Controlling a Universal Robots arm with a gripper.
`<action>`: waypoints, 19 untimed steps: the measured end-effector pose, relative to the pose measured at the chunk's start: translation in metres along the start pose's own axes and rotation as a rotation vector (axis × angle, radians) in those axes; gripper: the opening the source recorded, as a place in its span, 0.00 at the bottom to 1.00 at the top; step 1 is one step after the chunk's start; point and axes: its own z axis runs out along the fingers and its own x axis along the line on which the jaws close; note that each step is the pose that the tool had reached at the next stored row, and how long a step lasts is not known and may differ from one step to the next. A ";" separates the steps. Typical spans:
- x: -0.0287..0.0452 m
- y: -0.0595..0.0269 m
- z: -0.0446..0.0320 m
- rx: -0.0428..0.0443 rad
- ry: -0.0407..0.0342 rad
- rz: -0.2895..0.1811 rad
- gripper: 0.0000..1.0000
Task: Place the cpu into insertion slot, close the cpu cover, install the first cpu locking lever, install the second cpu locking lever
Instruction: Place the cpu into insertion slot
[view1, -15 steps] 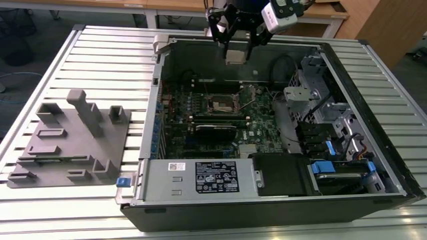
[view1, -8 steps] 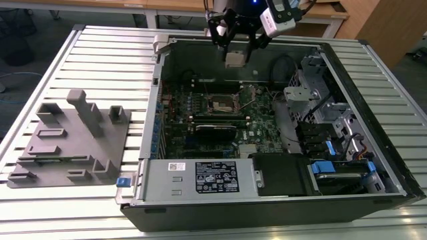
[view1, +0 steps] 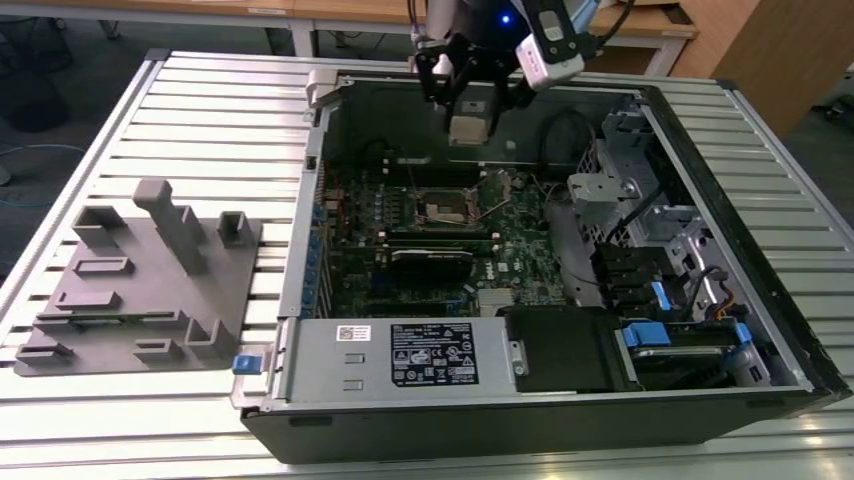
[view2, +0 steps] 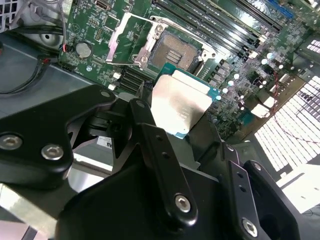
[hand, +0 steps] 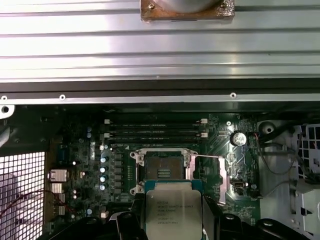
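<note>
My gripper (view1: 470, 118) hangs over the motherboard in the open computer case (view1: 300, 250), shut on the cpu (view1: 469, 128). The cpu (view2: 181, 102) is a flat square chip with a dull silver top, pinched at two opposite edges by the black fingers (view2: 145, 125). It is held in the air, well above the board. The insertion slot (view2: 176, 50) lies bare on the green motherboard, nearer the exterior camera than the chip. The cpu cover (view2: 126, 39) stands swung open beside the slot. In the first wrist view the cpu (hand: 173, 212) sits just short of the insertion slot (hand: 162, 170).
Long black memory slots (hand: 155, 131) run beside the socket. A power supply (view1: 400, 352) fills the case's near end, and drive cages (view1: 654, 250) line the exterior view's right. A grey fixture block (view1: 134, 270) rests on the slatted table (view1: 214, 110) at the exterior view's left.
</note>
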 end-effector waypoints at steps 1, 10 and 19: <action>0.0000 -0.0002 0.0018 0.0000 0.0000 0.000 0.54; -0.0003 -0.0014 0.0155 0.0002 0.0001 0.000 0.54; -0.0003 -0.0014 0.0157 0.0001 0.0000 0.000 0.54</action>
